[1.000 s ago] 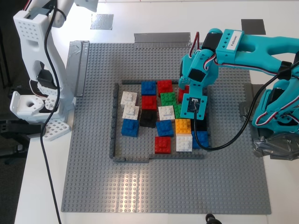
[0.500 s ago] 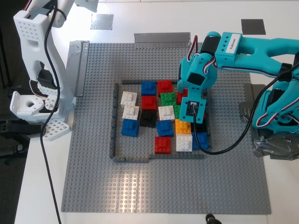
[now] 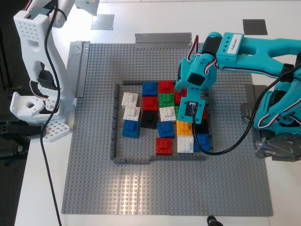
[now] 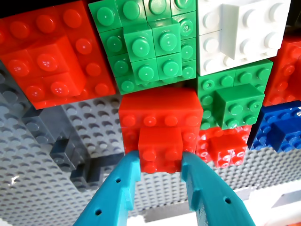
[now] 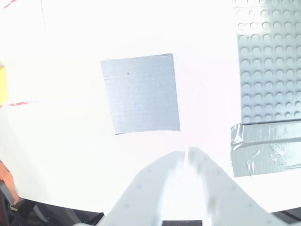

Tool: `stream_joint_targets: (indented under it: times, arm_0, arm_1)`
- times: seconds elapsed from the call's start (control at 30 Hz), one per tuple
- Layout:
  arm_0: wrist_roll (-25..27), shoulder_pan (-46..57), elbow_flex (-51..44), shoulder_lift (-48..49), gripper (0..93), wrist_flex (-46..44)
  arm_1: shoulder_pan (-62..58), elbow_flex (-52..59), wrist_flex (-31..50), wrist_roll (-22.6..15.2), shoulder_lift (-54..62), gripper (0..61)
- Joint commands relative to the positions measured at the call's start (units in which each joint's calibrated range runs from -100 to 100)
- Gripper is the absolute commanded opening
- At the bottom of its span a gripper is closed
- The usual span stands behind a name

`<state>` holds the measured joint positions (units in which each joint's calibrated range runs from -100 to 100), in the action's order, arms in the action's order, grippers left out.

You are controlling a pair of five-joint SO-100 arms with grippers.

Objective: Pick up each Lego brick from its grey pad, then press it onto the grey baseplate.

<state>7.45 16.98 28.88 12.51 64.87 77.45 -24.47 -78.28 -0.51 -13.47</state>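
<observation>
My first gripper (image 4: 160, 162), the teal one, is shut on a small red Lego brick (image 4: 160, 148) that sits against other red bricks on the grey baseplate (image 4: 42, 160). In the exterior view this gripper (image 3: 182, 98) reaches down at the far right of the brick cluster and hides most of the red brick. My second gripper (image 5: 187, 159), white, is shut on nothing above the light grey pad (image 5: 141, 94), which is bare. That pad (image 3: 102, 21) lies beyond the baseplate (image 3: 94, 165) at the exterior view's upper left. The darker pad (image 3: 254, 26), upper right, is also bare.
A low dark grey brick wall (image 3: 114, 122) frames several red, blue, green, white, yellow and black bricks on the baseplate. Silver tape strips (image 3: 163, 38) hold its far and left edges. The white arm's base (image 3: 37, 94) stands at the exterior view's left; a black cable (image 3: 235, 136) loops from the teal arm.
The teal arm's wrist has shifted slightly toward the exterior view's left over the brick cluster. The white arm has not moved.
</observation>
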Motion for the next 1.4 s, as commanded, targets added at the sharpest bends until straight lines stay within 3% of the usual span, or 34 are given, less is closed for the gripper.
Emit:
stream_joint_targets:
  times: [0.0,1.37]
  arm_0:
    - [0.0,0.2,-0.6,0.2,0.0,-0.2]
    - [-0.3,-1.1,-1.3,-3.4,0.0,-2.1]
  arm_1:
    - [-0.1,-0.6,-0.4,-0.1,6.9,0.1]
    - [-1.2,-5.4,-4.2,-1.7,5.1,0.1]
